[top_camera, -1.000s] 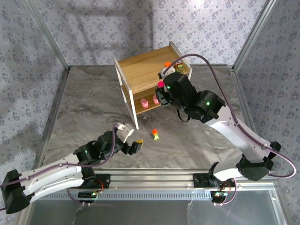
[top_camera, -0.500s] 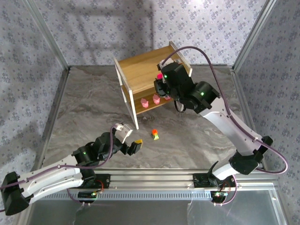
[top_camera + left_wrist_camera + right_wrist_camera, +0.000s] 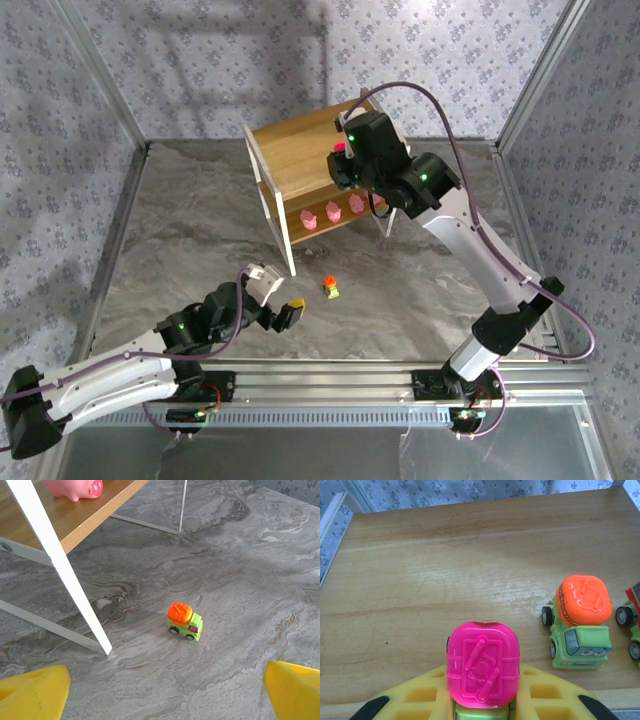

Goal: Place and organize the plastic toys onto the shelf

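**A:** What has the right gripper (image 3: 482,705) got?

**B:** Its yellow fingers (image 3: 415,702) are pinched on the magenta-topped truck (image 3: 482,664), one finger on each side. The truck sits at the edge of the shelf's top board (image 3: 420,570) nearest the wrist camera (I can't tell whether its wheels touch the wood).

**A:** Anything else up there?

**B:** An orange-topped truck (image 3: 580,622) stands on the same board, to the right and near that same edge, with its cab toward the camera. A third truck (image 3: 634,625) is cut off at the board's right corner.

**A:** And the lower board?

**B:** From above, four pale-pink figures (image 3: 333,211) stand in a row along its open edge. The shelf (image 3: 300,150) itself stands toward the table's far edge.

**A:** And the left gripper (image 3: 165,695)?

**B:** It is spread wide with nothing between its tips, low over the grey table (image 3: 250,555). Ahead of it the loose truck (image 3: 185,621), orange on top, stands upright on the table, clear of the shelf's white leg (image 3: 65,575) and apart from both fingers. A pig-snouted pink figure (image 3: 75,487) shows on the lower board above that leg.
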You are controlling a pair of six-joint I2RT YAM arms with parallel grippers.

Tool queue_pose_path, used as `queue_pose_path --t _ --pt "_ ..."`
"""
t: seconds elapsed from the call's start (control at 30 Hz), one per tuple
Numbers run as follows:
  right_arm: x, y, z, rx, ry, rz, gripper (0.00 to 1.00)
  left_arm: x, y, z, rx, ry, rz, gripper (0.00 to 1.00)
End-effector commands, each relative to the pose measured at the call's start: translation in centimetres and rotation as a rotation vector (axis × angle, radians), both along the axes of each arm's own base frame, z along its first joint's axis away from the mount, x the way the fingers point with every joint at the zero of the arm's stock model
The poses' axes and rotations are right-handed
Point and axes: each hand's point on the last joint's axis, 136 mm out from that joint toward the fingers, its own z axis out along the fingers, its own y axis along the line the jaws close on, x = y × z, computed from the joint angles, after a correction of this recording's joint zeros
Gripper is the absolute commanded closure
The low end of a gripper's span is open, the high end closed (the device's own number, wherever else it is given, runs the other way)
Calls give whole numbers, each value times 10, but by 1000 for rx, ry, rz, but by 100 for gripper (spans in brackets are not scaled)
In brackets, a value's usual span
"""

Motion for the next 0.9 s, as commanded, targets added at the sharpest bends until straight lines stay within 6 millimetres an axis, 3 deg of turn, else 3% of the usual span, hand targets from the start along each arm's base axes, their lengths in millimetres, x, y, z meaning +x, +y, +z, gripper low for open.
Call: queue_pose_path --t 0.0,0.43,0.87 --pt "3 1 2 -17 11 28 74 -1 -5 7 -22 -24 -16 1" --pt "20 2 -5 -39 42 29 74 1 -6 4 -6 -20 -13 1" --pt "23 6 -12 -47 62 44 73 1 -5 4 -1 -18 -9 1"
